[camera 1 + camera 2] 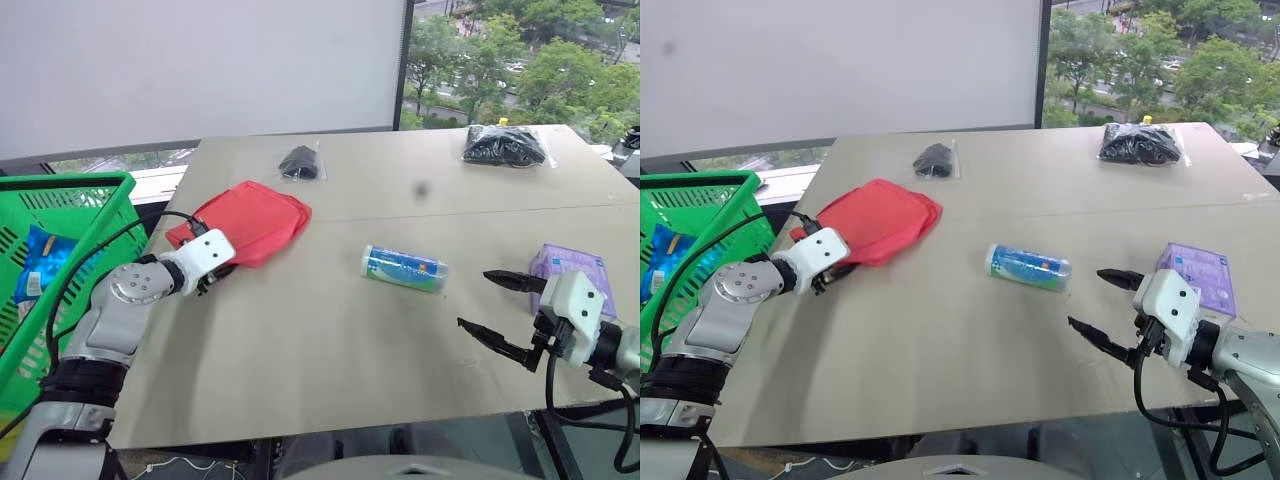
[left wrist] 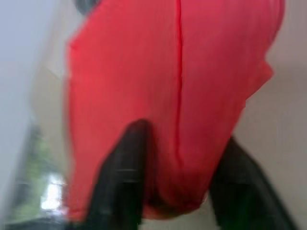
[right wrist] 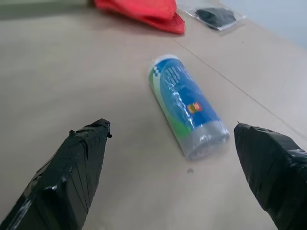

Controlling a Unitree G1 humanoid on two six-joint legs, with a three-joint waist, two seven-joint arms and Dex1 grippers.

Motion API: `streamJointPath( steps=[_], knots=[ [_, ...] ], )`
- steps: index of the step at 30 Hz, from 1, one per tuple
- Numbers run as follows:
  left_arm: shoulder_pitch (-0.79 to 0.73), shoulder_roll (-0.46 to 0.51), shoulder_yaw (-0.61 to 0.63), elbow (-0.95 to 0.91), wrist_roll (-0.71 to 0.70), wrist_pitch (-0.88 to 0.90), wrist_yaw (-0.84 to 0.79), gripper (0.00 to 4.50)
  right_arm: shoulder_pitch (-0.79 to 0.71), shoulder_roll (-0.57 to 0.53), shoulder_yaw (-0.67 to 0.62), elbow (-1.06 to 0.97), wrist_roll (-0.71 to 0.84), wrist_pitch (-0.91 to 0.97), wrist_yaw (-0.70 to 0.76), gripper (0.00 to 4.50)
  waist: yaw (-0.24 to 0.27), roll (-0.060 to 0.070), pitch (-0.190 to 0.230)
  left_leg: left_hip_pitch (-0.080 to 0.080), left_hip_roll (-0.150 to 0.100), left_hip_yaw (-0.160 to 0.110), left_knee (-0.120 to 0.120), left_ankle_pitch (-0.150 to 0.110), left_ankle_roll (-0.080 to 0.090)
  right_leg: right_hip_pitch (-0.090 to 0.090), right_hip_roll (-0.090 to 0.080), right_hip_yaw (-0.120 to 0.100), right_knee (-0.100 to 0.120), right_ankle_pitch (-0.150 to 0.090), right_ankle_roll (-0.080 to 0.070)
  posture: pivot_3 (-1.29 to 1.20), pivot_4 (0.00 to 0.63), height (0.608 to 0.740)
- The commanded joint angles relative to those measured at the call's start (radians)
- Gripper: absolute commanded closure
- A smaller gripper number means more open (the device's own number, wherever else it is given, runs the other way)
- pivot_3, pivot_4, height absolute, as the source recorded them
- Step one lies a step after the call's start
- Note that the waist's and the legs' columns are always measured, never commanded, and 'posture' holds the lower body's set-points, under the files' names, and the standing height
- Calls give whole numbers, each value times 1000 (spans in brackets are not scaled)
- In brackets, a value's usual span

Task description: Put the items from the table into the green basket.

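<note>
Nearest the camera, the right gripper [image 1: 502, 308] hovers low over the front right part of the surface [image 1: 330, 350], its jaws spread wide and holding nothing. Its two black fingers [image 3: 79, 167] point toward the one teal-and-white tube pack [image 1: 403, 268], which lies on its side just beyond them, not touching.

One purple tissue pack [image 1: 570, 267] lies flat to the right of the tube pack, close behind the right gripper. Two clear bags of black stuff rest on the far half, beyond the seam line: a small bag [image 1: 300, 162] far back and left of the tube pack, and a bigger bag [image 1: 505, 146] far back and right of it.

One red pouch [image 1: 250, 220] lies well left of the tube pack, near the surface's left edge. The left gripper [image 1: 205, 283] is at the pouch's near corner; in the wrist view its jaws stand part open with the red fabric between the two fingers [image 2: 122, 182], though whether they pinch it I cannot tell.

One green basket [image 1: 75, 195] stands off the left edge, far left of the tube pack, with a blue packet [image 1: 45, 260] inside.
</note>
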Motion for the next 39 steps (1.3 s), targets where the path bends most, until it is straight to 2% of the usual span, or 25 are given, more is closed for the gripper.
streamJointPath(
  steps=[1,2,5,7,10,14,19,22,26,28,31,32,34,35,36,39],
  knots=[
    [52,34,131,-174,-242,217,-167,460,-12,-10,-18,-10,6,-15,1,0,-4,0,0,0,1,0,0,0,0,0,0,0,0,0,0,39,0,740],
    [78,49,159,-219,-309,266,-221,116,-8,-9,-19,-11,6,-16,1,0,-5,0,0,1,1,0,0,0,0,0,0,0,0,0,0,38,0,740],
    [113,106,223,-340,-506,460,-350,48,1,-7,-24,-15,7,-15,-2,0,-10,0,1,1,1,2,-1,0,0,0,1,0,0,0,0,37,0,740],
    [94,137,197,-406,-554,498,-398,48,13,-6,-32,-16,6,-15,-3,0,-12,0,1,2,2,3,-1,0,0,0,1,0,0,0,0,30,0,740],
    [-31,83,95,-446,-542,532,-335,48,26,-7,-43,-18,5,-10,-10,0,-4,1,2,2,-1,4,0,0,0,1,2,0,0,-2,4,16,0,740],
    [-300,-62,-197,-414,-417,604,-278,48,60,-5,-84,-51,22,19,-31,0,0,0,1,2,-3,5,2,0,0,7,3,0,0,-2,4,-31,0,740],
    [-572,-252,-471,-132,-240,519,-306,48,93,0,-135,-111,75,102,-79,0,-38,0,1,1,-6,7,3,0,1,8,7,3,0,0,1,-105,0,740],
    [-699,-358,-614,163,-78,341,-302,48,119,10,-128,-158,68,112,-104,0,-70,0,1,1,-6,9,3,-1,2,7,8,4,0,-1,1,-163,0,740],
    [-804,-490,-712,500,54,151,-307,48,139,33,-103,-196,56,120,-142,0,-104,0,2,2,-5,13,2,-2,3,7,10,7,-1,-1,2,-206,0,740],
    [-833,-526,-762,632,142,22,-273,48,146,39,-90,-206,45,121,-157,0,-118,-1,3,2,-5,14,2,-2,4,7,10,7,-1,-3,5,-224,0,740],
    [-848,-563,-746,730,164,-61,-300,835,154,42,-83,-215,38,124,-172,0,-131,-1,2,2,-5,16,2,-3,5,7,9,11,-1,-4,7,-238,0,740],
    [-849,-563,-721,732,151,-62,-322,1239,157,41,-81,-217,38,127,-174,0,-135,0,1,2,-5,17,2,-3,5,7,9,12,-1,-4,8,-238,0,740],
    [-840,-543,-666,703,122,-63,-361,2110,158,36,-76,-221,37,131,-177,0,-141,0,1,3,-4,17,3,-3,6,7,9,12,-1,-4,9,-229,0,740],
    [-826,-517,-614,649,82,-25,-388,2394,151,32,-73,-220,38,136,-178,0,-143,0,2,3,-3,17,3,-3,6,7,9,12,-1,-4,9,-224,0,740],
    [-810,-489,-568,591,50,14,-410,2625,144,28,-71,-220,41,141,-179,0,-148,0,2,2,-2,17,3,-3,6,7,9,12,-1,-3,10,-220,0,740],
    [-709,-355,-401,303,-74,216,-466,2625,99,13,-67,-214,63,145,-172,0,-180,-1,5,0,2,17,3,-3,6,2,11,17,2,-3,10,-179,0,740]
  ],
)
